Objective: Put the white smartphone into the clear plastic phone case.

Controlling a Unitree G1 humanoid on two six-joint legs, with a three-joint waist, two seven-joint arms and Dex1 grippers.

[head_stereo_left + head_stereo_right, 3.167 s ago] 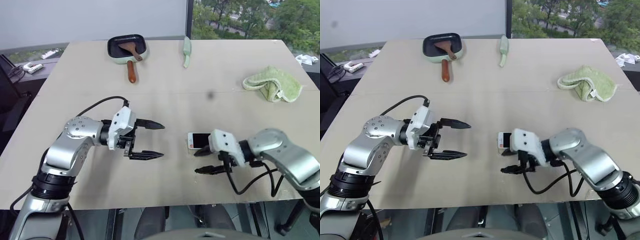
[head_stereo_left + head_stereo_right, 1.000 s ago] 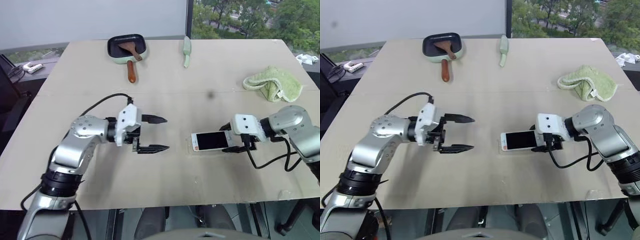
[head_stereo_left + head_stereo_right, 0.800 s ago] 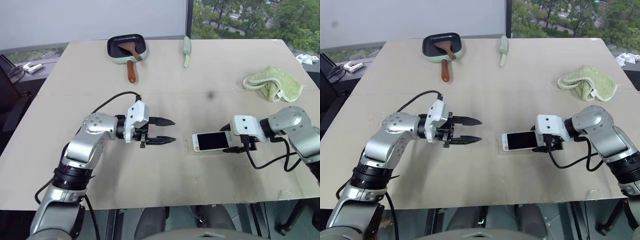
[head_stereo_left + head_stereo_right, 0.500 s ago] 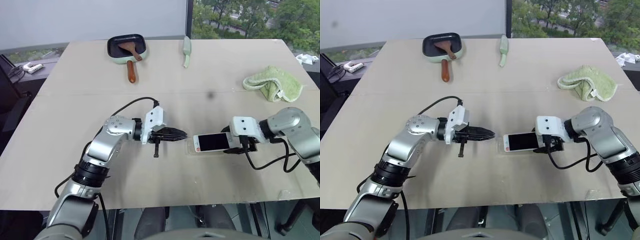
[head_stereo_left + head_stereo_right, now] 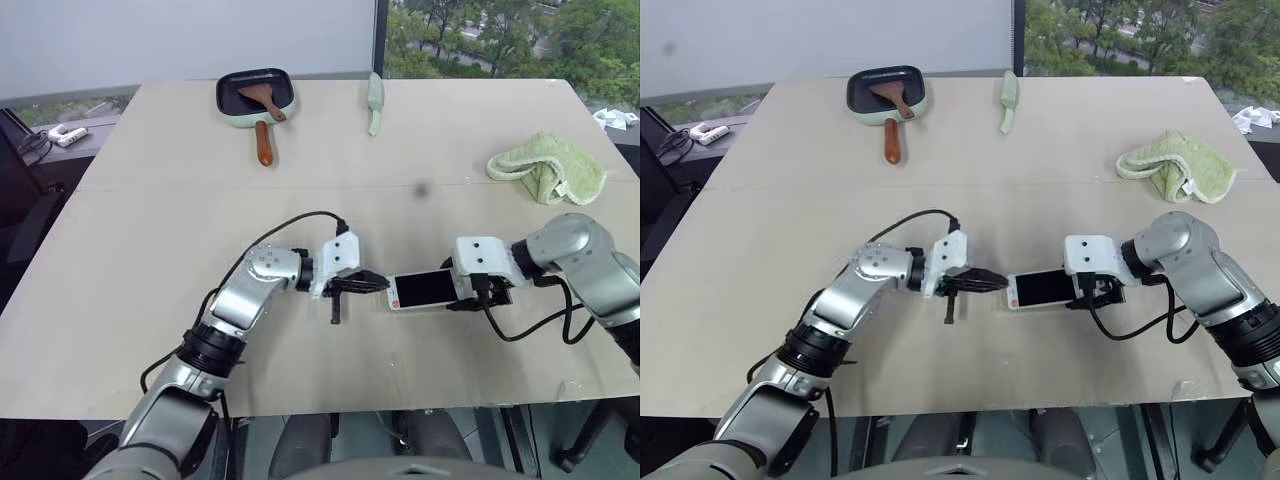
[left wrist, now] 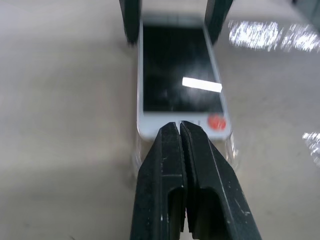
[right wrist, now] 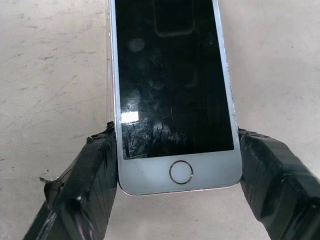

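Black fingers of our left gripper [image 6: 179, 131] are pressed together with nothing between them, tips right at the near short end of the white smartphone [image 6: 179, 80]; contact vs. a hair's gap, we cannot tell. Our right gripper [image 7: 176, 157] is clamped on the white smartphone across its width, one taped finger [image 7: 85, 180] on each long edge near the home-button end. From the head camera, we see both arms meeting mid-table: left gripper [image 5: 372, 283] pointing toward the right one, right gripper [image 5: 470, 296] pointing back at it, the phone [image 5: 424, 290] lying lengthwise between them, screen up.

In the left wrist view, a faint glinting transparent outline shows on the table around and below the phone's near end, at the left fingertips. We read that as the clear plastic phone case [image 6: 231, 148]. It sits under that end of the phone. Whether the phone is seated in it or just above it, we cannot tell.

Everything sits on a beige table [image 5: 150, 240]. At the far edge, well apart from the grippers: a pale green square pan with black inside [image 5: 255, 96], a brown wooden spatula [image 5: 263, 97] resting in it, and the pan's brown handle pointing toward us. Beside that, further right, a pale green utensil [image 5: 374, 100] lies flat. A crumpled green cloth [image 5: 548, 166] sits at the far right. A small white object [image 5: 65, 134] lies off the table's left edge.
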